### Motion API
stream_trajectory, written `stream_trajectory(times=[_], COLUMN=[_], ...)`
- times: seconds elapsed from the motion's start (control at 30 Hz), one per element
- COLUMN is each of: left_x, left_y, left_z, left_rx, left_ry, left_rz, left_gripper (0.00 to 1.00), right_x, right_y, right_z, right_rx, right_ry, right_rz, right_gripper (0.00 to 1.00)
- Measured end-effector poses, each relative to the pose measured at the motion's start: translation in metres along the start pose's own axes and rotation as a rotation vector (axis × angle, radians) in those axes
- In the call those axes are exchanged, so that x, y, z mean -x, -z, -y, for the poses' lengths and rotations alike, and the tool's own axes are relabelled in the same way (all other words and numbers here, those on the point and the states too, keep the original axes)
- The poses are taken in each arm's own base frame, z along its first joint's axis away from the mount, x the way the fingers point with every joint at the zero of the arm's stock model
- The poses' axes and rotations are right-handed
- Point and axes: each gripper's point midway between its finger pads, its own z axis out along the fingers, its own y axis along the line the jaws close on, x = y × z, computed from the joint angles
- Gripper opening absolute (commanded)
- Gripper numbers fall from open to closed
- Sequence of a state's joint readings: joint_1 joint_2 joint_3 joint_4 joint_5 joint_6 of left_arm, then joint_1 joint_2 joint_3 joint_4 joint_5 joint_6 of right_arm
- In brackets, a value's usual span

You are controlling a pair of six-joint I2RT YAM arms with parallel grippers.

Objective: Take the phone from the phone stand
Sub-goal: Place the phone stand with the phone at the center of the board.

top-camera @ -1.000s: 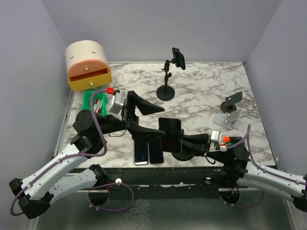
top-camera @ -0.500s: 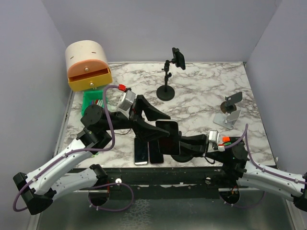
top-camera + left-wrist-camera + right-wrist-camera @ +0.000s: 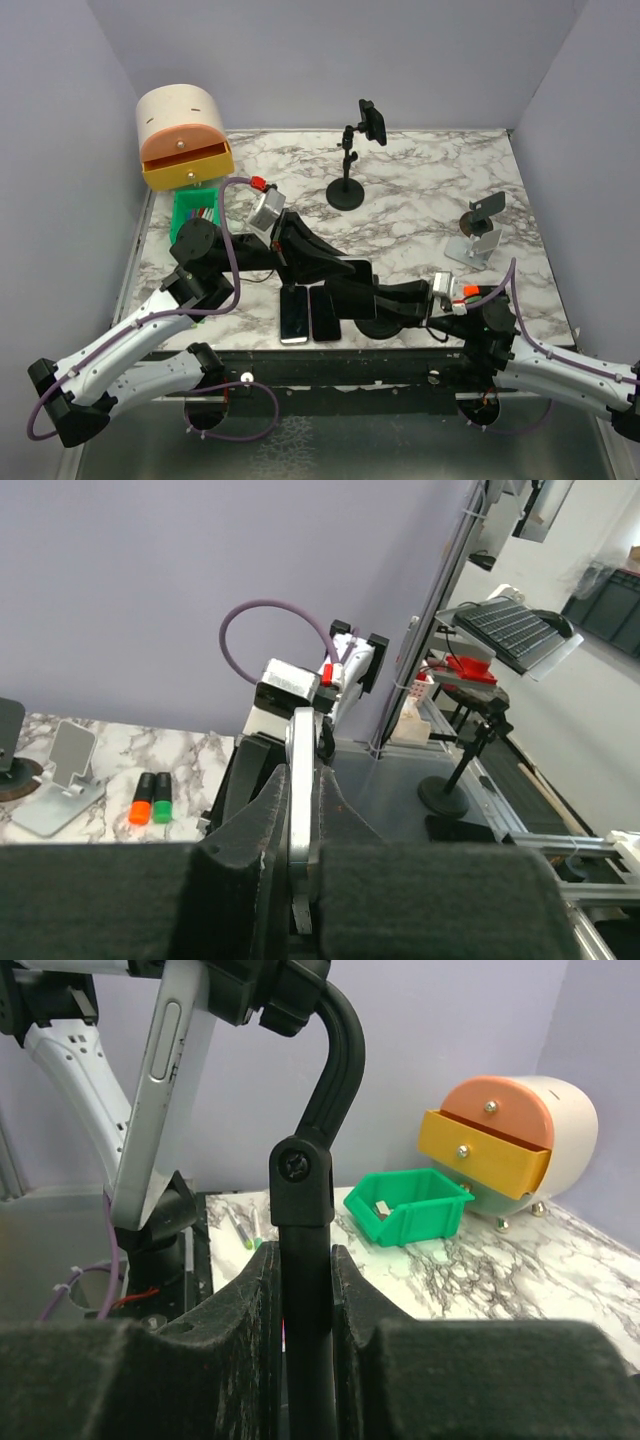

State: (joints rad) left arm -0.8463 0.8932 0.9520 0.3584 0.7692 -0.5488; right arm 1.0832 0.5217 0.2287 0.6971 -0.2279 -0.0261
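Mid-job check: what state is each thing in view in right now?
Left gripper: shut on phone.
Right gripper: shut on stand pole.
Phone: still in stand's clamp.
Yellow drawer: pulled out.
Loose phones: flat on table.

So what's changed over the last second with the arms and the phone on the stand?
The left gripper swung in from the left and closed on the phone, which now looks lower and flatter from above. The right gripper stayed clamped on the stand's post. The two flat phones and the drawer unit did not move.
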Motion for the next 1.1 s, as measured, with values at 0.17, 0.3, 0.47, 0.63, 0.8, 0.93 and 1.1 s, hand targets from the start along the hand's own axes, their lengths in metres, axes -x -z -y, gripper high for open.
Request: stream_trajectory(times=[0.17,0.3,0.47,0.63,0.8,0.93,1.1], left_x=[-0.003,-0.024,-0.024,-0.011,-0.008,-0.017,-0.027], left_y=[0.000,0.003,0.002,0.004,0.009,0.010,0.009], left_z=[-0.007,-0.023,-0.034,-0.060,-0.102,-0.140,-0.170], left_rx=[0.030,0.085,0.145,0.286,0.467,0.608,0.705], left_ry=[0.005,0.053,0.069,0.064,0.077,0.129,0.192], left_rz=[0.009,-0.015,0.009,0.089,0.152,0.171,0.186], left_gripper=[0.00,0.00,0.00,0.00,0.00,0.00,0.00], right_x=[0.004,0.029,0.024,0.019,0.037,0.055,0.069], right_y=[0.001,-0.002,0.003,0.018,0.035,0.052,0.077], right_z=[0.002,0.014,0.028,0.059,0.092,0.112,0.122], right_rx=[-0.009,-0.067,-0.144,-0.361,-0.613,-0.798,-0.937], right_ry=[-0.015,0.002,-0.011,-0.082,-0.199,-0.301,-0.405], right_rz=[-0.018,0.017,-0.052,-0.125,-0.128,-0.090,-0.039], right_gripper=[0.64,0.73,0.83,0.87,0.89,0.96,1.00])
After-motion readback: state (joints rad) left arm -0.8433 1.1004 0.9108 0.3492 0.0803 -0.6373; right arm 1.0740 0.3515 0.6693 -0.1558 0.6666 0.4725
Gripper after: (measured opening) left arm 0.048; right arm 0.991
